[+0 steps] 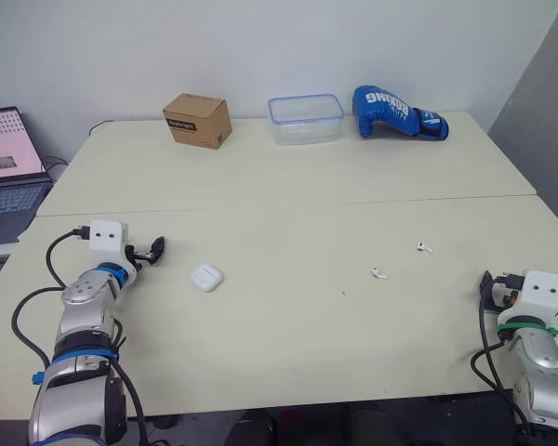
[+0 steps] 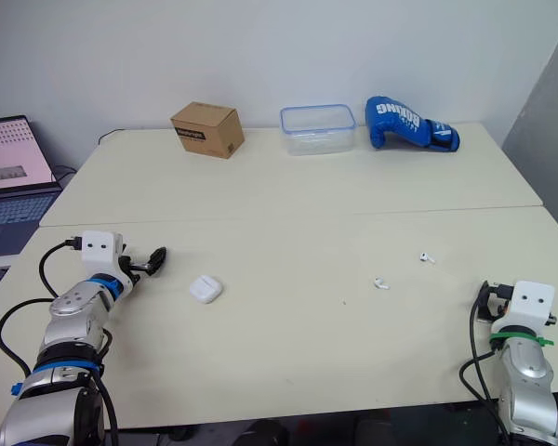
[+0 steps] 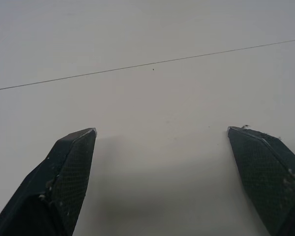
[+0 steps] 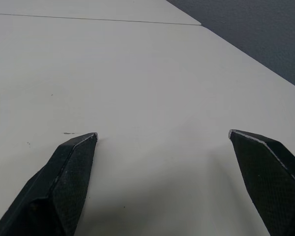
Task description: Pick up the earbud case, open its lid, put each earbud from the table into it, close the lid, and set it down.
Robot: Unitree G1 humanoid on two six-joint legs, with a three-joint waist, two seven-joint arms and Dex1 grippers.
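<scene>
Left claw (image 3: 161, 130), right claw (image 4: 162, 132) gaping empty, eye views add earbud case (image 1: 205, 277), earbuds (image 1: 379, 273)

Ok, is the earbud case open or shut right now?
Shut: the earbud case lies on the table as one smooth white block, no lid raised.

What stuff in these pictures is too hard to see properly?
Earbud case, eye views: too small to see its lid seam.
Nearer earbud and farther earbud, eye views: too small to tell left from right.
Laptop, eye views: cut off by the picture's left edge.
Cardboard box, eye views: label too small to read.
</scene>
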